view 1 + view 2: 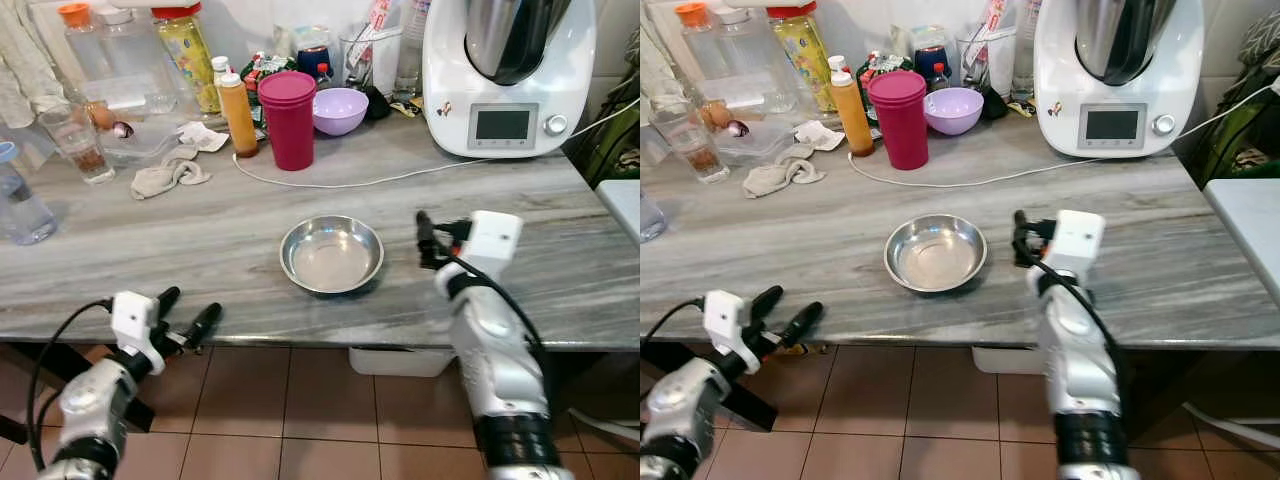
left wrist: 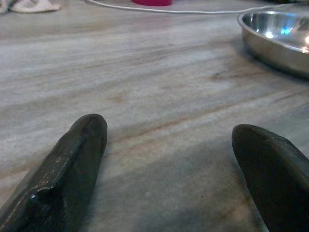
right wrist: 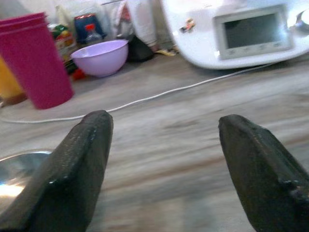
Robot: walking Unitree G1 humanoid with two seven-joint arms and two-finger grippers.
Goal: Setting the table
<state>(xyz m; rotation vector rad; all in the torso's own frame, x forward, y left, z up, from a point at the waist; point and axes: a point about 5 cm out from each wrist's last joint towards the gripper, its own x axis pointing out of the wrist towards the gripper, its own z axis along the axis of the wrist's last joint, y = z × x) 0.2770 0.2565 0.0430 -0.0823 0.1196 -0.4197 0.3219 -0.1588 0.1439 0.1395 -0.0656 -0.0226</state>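
The kitchen machine (image 1: pixel 508 75) is cropped at twelve o'clock; the water bottle (image 1: pixel 20 198) at nine o'clock.

home kitchen: marble-look table (image 1: pixel 560 230), tiled floor (image 1: pixel 300 410); along far edge a white cooking machine (image 1: pixel 508 75), oil bottle (image 1: pixel 186 45), sauce bottle (image 1: pixel 238 112), purple bowl (image 1: pixel 340 110).

The left gripper (image 1: pixel 190 312) hovered low with fingers spread, while the right gripper (image 1: pixel 424 240) reached forward, jaws apart.
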